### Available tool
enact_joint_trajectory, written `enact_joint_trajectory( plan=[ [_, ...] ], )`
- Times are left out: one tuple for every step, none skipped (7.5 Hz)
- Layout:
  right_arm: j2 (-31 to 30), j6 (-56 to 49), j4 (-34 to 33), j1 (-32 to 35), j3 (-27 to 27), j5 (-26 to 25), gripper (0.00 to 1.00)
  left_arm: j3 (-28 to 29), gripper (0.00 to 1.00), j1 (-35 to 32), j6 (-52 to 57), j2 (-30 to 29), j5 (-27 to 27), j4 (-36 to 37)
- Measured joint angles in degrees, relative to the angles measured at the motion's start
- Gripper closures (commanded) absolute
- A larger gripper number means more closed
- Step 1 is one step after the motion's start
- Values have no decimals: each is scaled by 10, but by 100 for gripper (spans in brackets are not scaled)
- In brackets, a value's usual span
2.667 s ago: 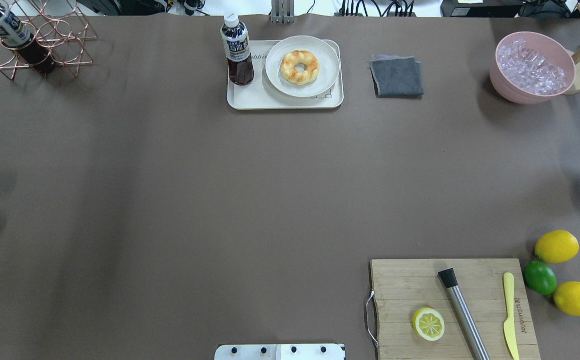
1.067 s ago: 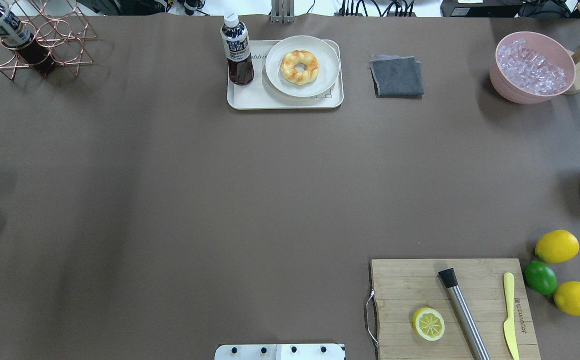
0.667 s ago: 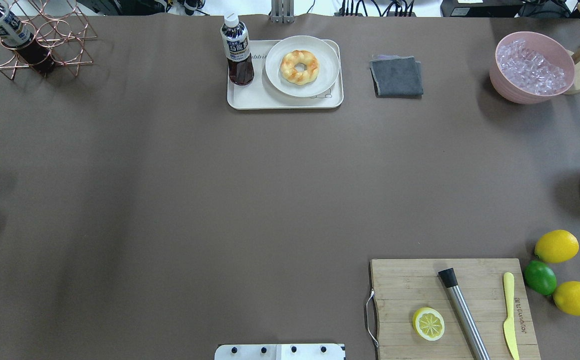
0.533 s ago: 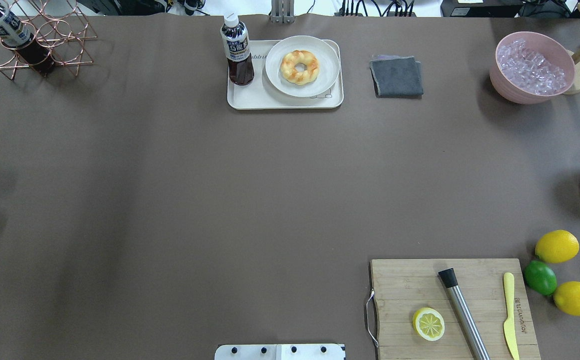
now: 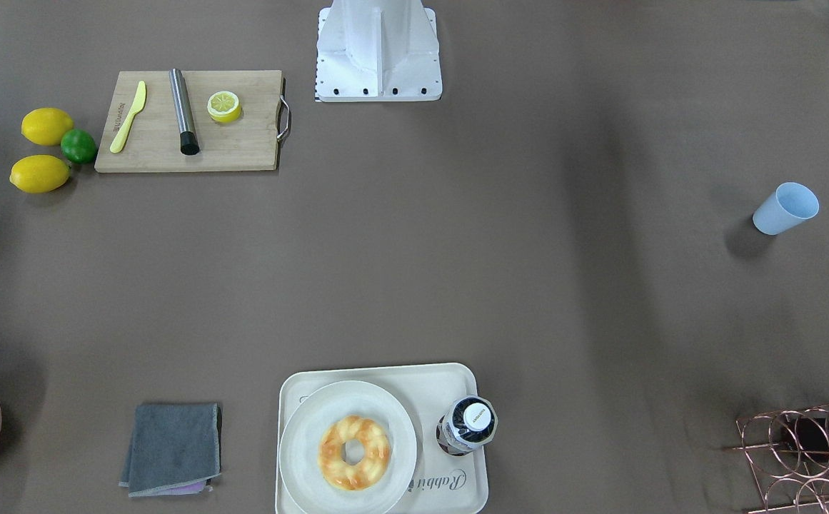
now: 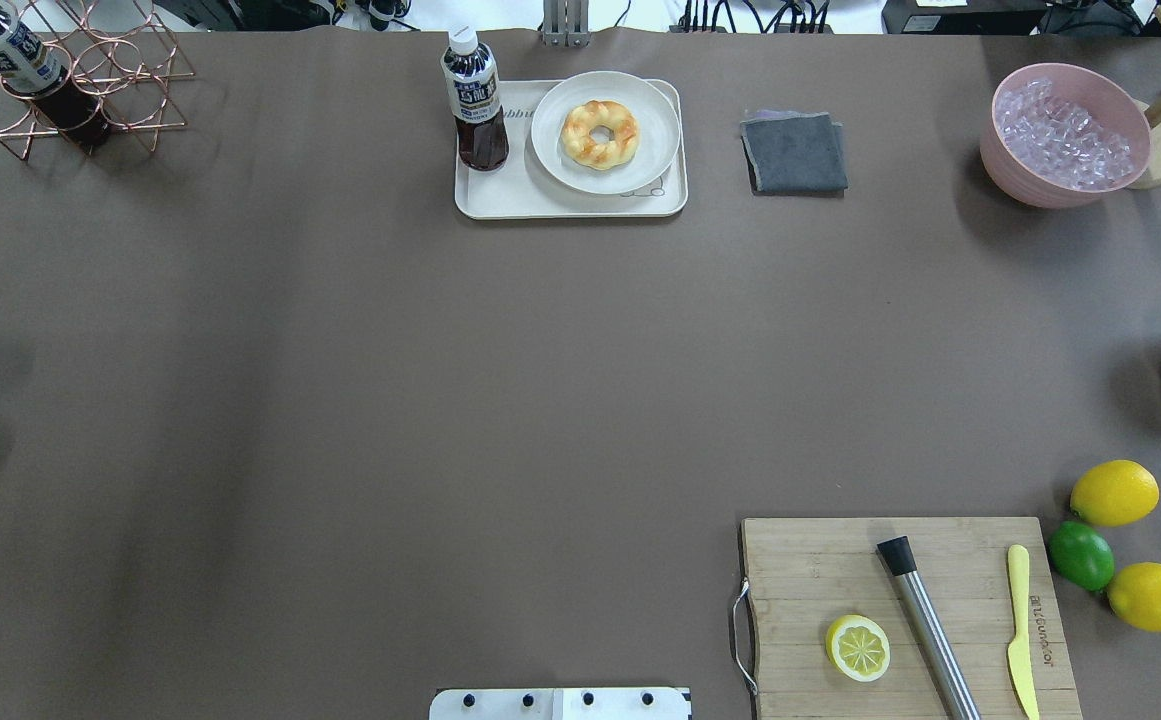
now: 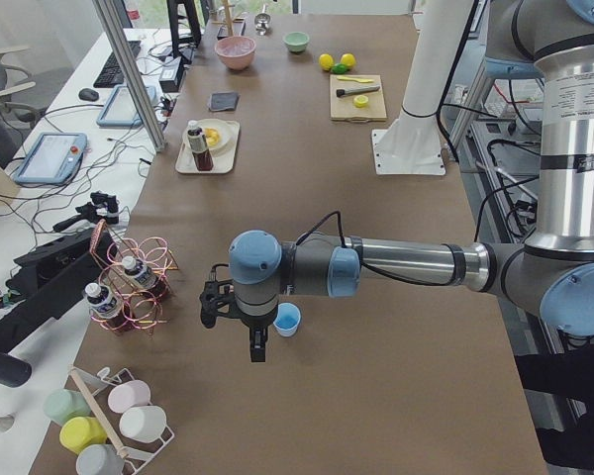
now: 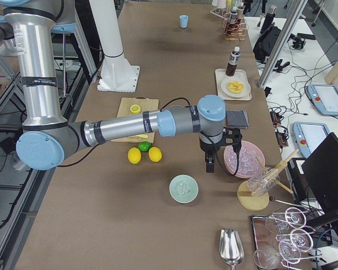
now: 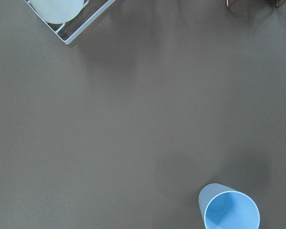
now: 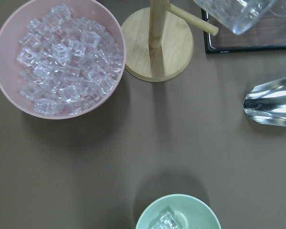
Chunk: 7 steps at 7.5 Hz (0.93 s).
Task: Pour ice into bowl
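My right claw [image 8: 209, 166] hangs beside the pink tub [image 8: 243, 159]; the bowl [image 8: 183, 189] with ice [image 8: 183, 186] stands near it, apart from the tub. I cannot tell if either claw is wide or narrow. Lemons [image 8: 134, 156], a stand [image 8: 252, 201] and a scoop [image 8: 231, 254] are around the bowl. My left claw [image 7: 256, 351] hangs by a cup [image 7: 287, 319].

whole lemons [image 6: 1114, 492] 2 | lime [image 6: 1080, 556] 1 | bowl [image 10: 196, 213] 1 | pink tub [image 6: 1015, 176] 1 | donut [image 6: 572, 135] 1 | board [image 6: 810, 580] 1

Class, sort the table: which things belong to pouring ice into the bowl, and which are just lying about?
Job: mint-green bowl, ice in it, pink tub of ice.
Lying about: lemons, cutting board, grey cloth, blue cup.
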Motion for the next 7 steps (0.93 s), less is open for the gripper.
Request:
enact_joint_trajectory(
  plan=[
    [-8,3,5,0,-15,1,1,1,3,0,0,0,0,0],
    [-13,5,17,0,-28,3,1,1,3,0,0,0,0,0],
    [-15,6,23,-1,-35,5,1,0,3,0,0,0,0,1],
    [-15,6,26,-1,-38,6,1,-1,3,0,0,0,0,1],
    [-16,6,29,-1,-41,7,1,-1,3,0,0,0,0,1],
    [-16,6,32,-1,-41,8,1,-2,3,0,1,0,0,1],
    [-15,5,34,-1,-42,11,1,-3,3,0,1,1,0,1]
  ],
)
